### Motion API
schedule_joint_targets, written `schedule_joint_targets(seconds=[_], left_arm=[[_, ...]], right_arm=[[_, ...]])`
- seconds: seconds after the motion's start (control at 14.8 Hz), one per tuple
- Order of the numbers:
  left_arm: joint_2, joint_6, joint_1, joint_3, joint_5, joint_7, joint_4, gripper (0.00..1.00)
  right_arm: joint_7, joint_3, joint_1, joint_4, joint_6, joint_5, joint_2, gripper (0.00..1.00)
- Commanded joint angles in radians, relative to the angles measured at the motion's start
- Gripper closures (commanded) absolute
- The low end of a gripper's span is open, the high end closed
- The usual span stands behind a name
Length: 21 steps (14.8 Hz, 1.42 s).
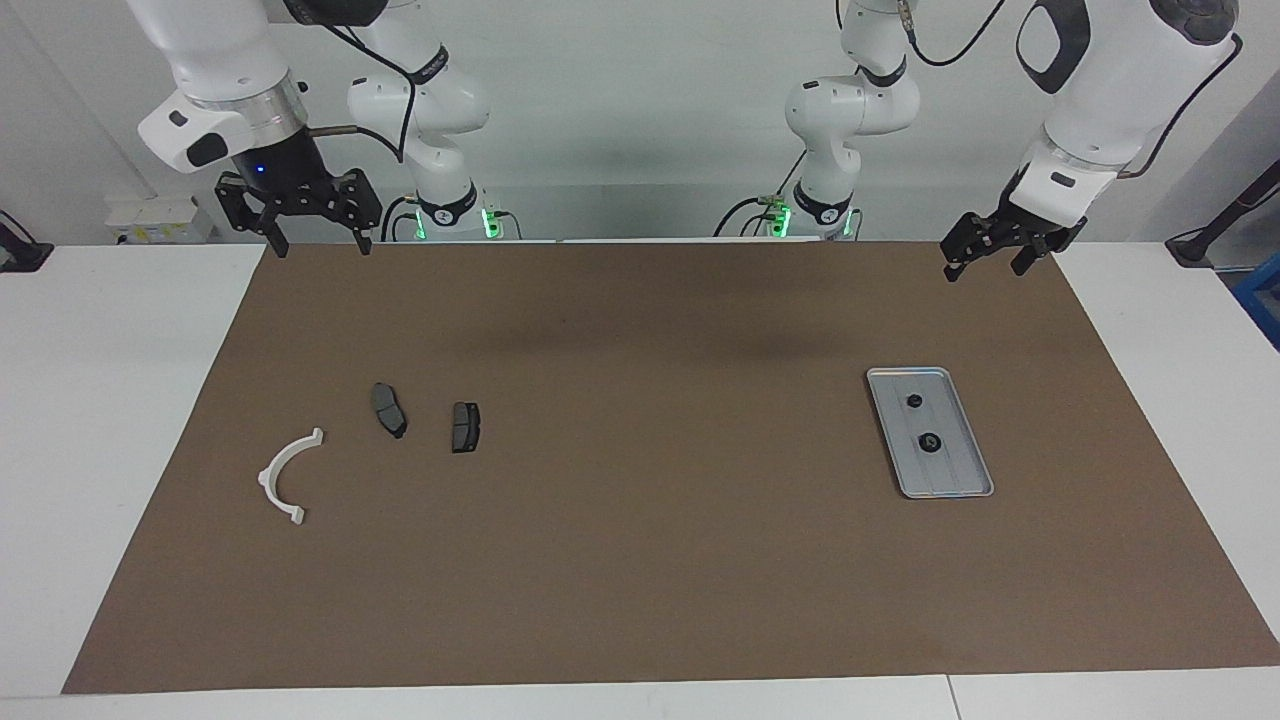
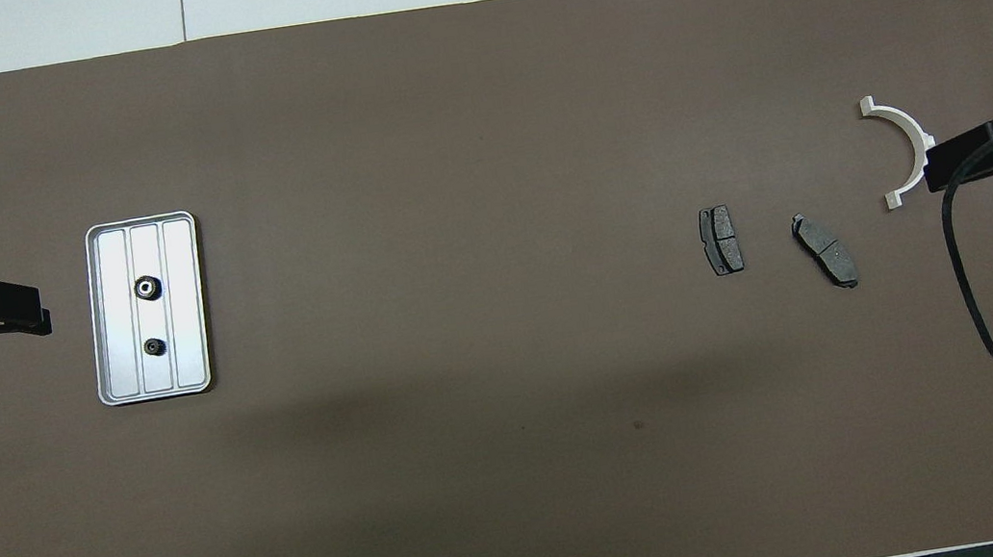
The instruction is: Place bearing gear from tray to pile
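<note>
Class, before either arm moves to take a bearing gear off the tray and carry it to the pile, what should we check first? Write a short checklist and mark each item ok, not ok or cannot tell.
1. Gears on the tray: two small dark round parts lie on it, the larger gear and the smaller gear. Ok.
2. Which one is the bearing gear: cannot tell.
3. Left gripper open and empty, raised at the left arm's end of the table, not yet over the tray. Ok.
4. Right gripper open and empty, waiting at the right arm's end. Ok.
5. Pile in place on the brown mat: white bracket and two brake pads, apart from one another. Ok.
</note>
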Motion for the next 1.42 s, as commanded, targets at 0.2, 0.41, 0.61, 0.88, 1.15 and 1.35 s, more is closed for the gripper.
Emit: schedule_joint_targets(seconds=[0.2, 0.41, 0.61, 0.88, 1.15, 1.35], left_arm=[[-0.009, -0.006, 0.008, -0.006, 0.007, 0.004, 0.002, 0.00], [-0.012, -0.009, -0.001, 0.000, 0.008, -0.014, -0.009, 0.00], [-0.021, 0.130, 0.047, 0.002, 0.010, -0.014, -0.068, 0.00], [0.086, 0.305, 0.054, 0.002, 0.016, -0.010, -0.118, 0.00], [0.241, 0.463, 0.059, 0.002, 0.017, -0.008, -0.122, 0.00], [0.353, 0.535, 0.068, 0.002, 0.017, -0.010, -0.140, 0.00]], right_arm=[[-0.015, 0.004, -0.006, -0.013, 0.000, 0.011, -0.017, 0.00], [-0.016, 0.004, -0.007, -0.013, 0.000, 0.011, -0.016, 0.00], [-0.015, 0.004, -0.009, -0.013, -0.002, 0.011, -0.018, 0.00], [-0.021, 0.004, -0.007, -0.013, -0.002, 0.011, -0.026, 0.00], [-0.018, 0.004, -0.007, -0.013, 0.000, 0.011, -0.026, 0.00], [-0.016, 0.004, -0.006, -0.015, 0.006, 0.009, -0.027, 0.00]])
